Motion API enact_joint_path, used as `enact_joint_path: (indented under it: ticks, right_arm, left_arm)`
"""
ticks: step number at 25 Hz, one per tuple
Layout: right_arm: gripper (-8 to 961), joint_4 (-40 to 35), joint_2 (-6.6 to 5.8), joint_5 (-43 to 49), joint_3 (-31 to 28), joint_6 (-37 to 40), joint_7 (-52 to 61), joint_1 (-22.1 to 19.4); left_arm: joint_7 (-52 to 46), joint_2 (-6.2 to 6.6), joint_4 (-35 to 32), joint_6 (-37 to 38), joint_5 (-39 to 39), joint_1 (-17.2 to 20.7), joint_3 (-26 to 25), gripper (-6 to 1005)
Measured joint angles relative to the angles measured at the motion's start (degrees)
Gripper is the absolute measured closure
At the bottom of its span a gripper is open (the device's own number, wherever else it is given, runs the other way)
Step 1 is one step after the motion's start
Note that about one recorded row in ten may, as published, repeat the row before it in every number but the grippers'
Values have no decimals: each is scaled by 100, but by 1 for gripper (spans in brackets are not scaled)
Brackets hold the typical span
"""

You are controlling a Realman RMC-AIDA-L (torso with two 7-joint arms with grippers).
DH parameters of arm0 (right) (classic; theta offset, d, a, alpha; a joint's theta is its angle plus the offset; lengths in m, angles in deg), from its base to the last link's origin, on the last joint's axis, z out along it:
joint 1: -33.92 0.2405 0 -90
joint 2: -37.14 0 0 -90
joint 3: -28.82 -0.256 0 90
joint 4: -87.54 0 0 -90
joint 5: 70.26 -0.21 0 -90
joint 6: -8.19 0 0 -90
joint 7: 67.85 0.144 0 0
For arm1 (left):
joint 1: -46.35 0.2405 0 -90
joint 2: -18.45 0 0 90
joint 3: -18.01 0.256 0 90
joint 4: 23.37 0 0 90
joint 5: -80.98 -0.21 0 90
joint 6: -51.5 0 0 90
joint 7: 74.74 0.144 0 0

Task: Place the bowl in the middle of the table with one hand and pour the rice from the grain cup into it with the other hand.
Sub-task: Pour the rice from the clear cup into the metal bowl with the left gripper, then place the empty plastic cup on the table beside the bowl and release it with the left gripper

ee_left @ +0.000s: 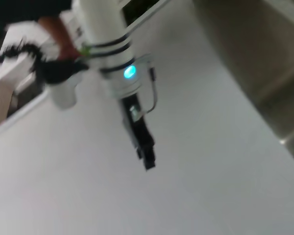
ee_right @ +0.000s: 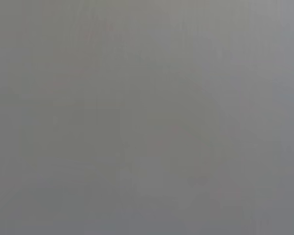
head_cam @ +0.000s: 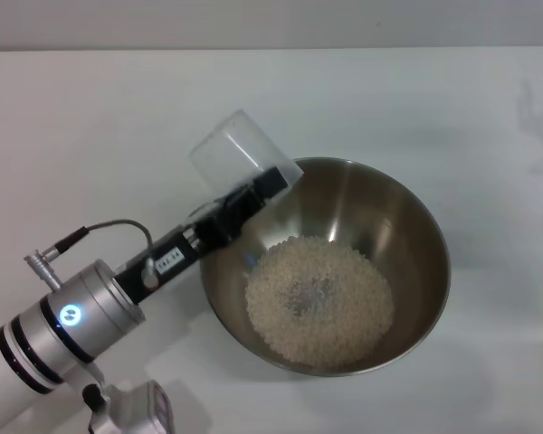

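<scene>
Left hand (head_cam: pixel 258 194) grips tipped grain cup (head_cam: pixel 235 149) at bowl (head_cam: pixel 416 217) rim; rice (head_cam: pixel 319 298) in bowl.

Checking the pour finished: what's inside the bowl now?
The bowl holds a heap of rice covering its bottom. The left tool holds the tipped grain cup at the rim; no rice visible in it.

My left arm reaches forward and to the right from the near left corner, wrist ring lit blue. My left hand (head_cam: pixel 258 192) is at full extension, its black fingers clamped shut and the wrist rolled over. My right arm and hand are in sight of my left wrist camera.
</scene>
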Motion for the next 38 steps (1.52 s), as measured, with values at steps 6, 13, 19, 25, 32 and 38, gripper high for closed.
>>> enact_joint_path:
  ticks: [6,13,19,25,32,38]
  right_arm:
    - [561,-35,-5,-9,0,-523,46,215]
    - [561,-69,0,21,8,-1046,530,436]
    - [561,-129,20,32,42,-1051,702,309]
    - [562,-140,20,56,54,-1019,857,176]
    - [562,-141,15,63,62,-833,867,3]
    - [561,-142,13,63,62,-737,870,-57]
  left_arm:
    - [-2669,-21,241,70,14,248,-685,974]
    - [-6343,-37,416,-257,71,521,-1706,975]
    - [-8832,-41,655,-1512,900,695,-2029,974]
    - [-9715,-32,581,-1992,1268,671,-2031,974]
    - [-9900,-39,596,-2448,1286,652,-2020,973]
    - [-9908,-45,604,-2643,1285,649,-2032,973]
